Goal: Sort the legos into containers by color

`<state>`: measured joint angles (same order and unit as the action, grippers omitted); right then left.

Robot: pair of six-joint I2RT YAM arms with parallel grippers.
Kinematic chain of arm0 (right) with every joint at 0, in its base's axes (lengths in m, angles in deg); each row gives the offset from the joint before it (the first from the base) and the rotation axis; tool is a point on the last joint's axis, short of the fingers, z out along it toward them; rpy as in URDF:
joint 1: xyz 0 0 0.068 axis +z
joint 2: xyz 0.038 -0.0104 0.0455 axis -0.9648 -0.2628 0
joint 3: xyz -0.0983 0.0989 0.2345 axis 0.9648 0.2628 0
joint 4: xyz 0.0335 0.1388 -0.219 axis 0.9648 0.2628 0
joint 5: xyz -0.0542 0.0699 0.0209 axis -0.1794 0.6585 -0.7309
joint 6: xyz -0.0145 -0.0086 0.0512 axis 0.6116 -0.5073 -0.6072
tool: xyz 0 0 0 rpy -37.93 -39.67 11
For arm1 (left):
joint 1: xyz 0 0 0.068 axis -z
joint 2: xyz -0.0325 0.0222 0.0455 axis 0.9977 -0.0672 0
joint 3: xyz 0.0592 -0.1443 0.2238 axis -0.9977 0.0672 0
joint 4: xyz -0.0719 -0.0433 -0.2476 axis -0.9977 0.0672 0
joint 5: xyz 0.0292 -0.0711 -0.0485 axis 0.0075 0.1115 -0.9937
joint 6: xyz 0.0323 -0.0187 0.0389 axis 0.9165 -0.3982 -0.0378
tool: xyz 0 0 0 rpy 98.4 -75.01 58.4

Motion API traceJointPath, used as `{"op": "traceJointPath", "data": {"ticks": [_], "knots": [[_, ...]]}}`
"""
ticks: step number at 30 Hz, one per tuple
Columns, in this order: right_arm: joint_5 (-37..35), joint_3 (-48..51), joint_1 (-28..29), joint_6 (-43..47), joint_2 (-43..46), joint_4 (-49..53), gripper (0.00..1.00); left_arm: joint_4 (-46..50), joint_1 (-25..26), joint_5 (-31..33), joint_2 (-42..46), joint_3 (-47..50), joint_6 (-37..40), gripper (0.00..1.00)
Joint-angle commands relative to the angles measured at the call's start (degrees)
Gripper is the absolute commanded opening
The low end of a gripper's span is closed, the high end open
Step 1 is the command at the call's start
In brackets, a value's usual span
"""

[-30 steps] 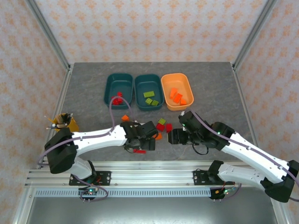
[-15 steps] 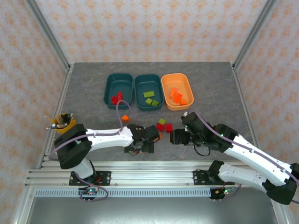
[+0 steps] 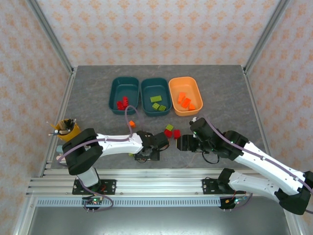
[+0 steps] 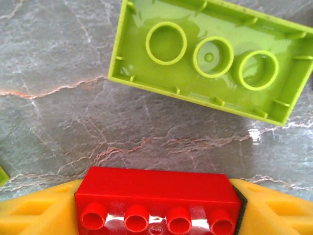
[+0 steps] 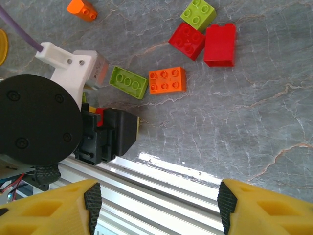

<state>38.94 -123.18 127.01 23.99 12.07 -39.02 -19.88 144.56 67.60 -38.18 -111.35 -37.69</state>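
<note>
now the left gripper (image 4: 156, 198) is closing on a red lego (image 4: 155, 188); the right gripper (image 5: 160, 203) hangs spread.

1. Grey stone-patterned surface (image 3: 93, 93), marbled with pale veins.
2. Small yellow plastic cup (image 3: 70, 130), upright, holding pencils, at the surface's left edge towards the near side.
3. Pale wall panels (image 3: 156, 29) with an orange floral print, on three sides.
4. Slanted silver aluminium frame posts (image 3: 49, 36) at the rear corners.
5. Ribbed aluminium rail (image 3: 161, 186) along the near edge.
</note>
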Motion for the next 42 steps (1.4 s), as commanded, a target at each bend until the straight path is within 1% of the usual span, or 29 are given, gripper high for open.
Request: {"op": "traceJointPath", "data": {"ticks": [1, 2, 6, 8, 10, 14, 18, 22, 26, 28, 31, 35, 38, 42], "knots": [[-1.8, 0.9, 0.3, -1.7, 1.6, -0.9, 0.66, 1.6, 0.2, 3.6, -0.4, -0.9, -0.1, 0.61], [-2.1, 0.9, 0.4, -1.8, 1.7, -0.8, 0.66, 2.4, 0.1, 4.1, -0.2, -1.3, -0.1, 0.59], [-4.1, -0.4, 0.4, -2.2, 2.2, -0.3, 0.66, 7.9, -0.1, 7.0, 2.3, -4.7, 0.8, 0.59], [-5.4, -1.8, 0.3, -2.3, 2.2, -0.4, 0.66, 11.1, -1.4, 7.3, 3.8, -7.4, 1.5, 0.59], [-7.0, -3.6, 0.1, -2.5, 1.8, -1.0, 0.67, 13.7, -3.7, 7.4, 6.0, -10.3, 3.0, 0.59], [-7.1, -6.2, -1.7, -3.2, -0.4, -5.6, 0.67, 15.9, -10.8, 6.9, 9.9, -15.8, 6.9, 0.59], [-5.2, -8.3, -4.5, -4.7, -4.5, -13.6, 0.67, 16.2, -19.9, 4.9, 10.1, -20.8, 12.2, 0.59], [-3.1, -9.7, -7.4, -7.1, -9.8, -23.6, 0.67, 14.9, -29.0, 2.5, 6.9, -26.4, 17.1, 0.59], [0.0, -12.6, -9.5, -10.3, -16.7, -31.0, 0.67, 12.4, -36.6, -2.4, 1.1, -31.6, 17.9, 0.59], [1.0, -15.8, -10.1, -10.8, -21.2, -31.6, 0.67, 11.0, -39.5, -4.6, -2.1, -34.2, 16.8, 0.59], [2.1, -21.2, -10.7, -10.7, -26.9, -30.1, 0.66, 9.2, -42.9, -7.2, -7.0, -38.2, 12.5, 0.59], [2.5, -25.8, -11.5, -10.8, -31.9, -29.4, 0.66, 6.7, -46.0, -10.0, -12.9, -41.3, 1.9, 0.58], [2.6, -27.5, -12.0, -11.2, -33.8, -29.3, 0.66, 3.7, -47.2, -12.2, -17.4, -42.7, -6.6, 0.58], [3.0, -27.8, -12.3, -11.6, -35.0, -29.4, 0.66, 7.1, -47.3, -12.4, -22.7, -48.6, -16.0, 0.57]]}}
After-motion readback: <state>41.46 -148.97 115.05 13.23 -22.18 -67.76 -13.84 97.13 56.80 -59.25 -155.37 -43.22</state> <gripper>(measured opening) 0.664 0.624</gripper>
